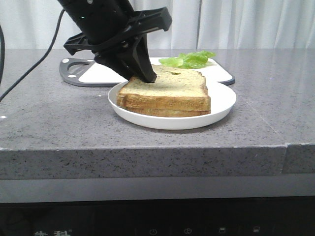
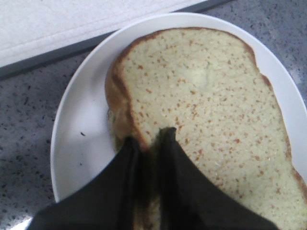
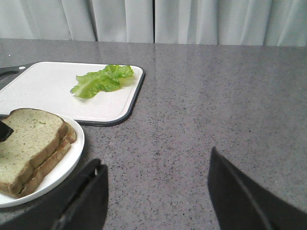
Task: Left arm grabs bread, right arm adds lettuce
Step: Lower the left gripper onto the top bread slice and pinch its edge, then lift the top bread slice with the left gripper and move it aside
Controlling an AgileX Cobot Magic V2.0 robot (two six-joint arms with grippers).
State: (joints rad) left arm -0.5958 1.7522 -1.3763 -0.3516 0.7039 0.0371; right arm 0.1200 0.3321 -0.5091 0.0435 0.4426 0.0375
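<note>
The table [image 1: 256, 98] is speckled grey stone, smooth with a soft sheen. The plate [image 1: 222, 101] is glossy white ceramic. The bread [image 2: 206, 110] has a porous, matt face and a browned crust. The lettuce [image 3: 100, 80] is crinkled. The left fingers [image 2: 115, 191] look like matt black plastic.

Front view faces the counter low; both wrist views share the plate [image 1: 224, 101].
</note>
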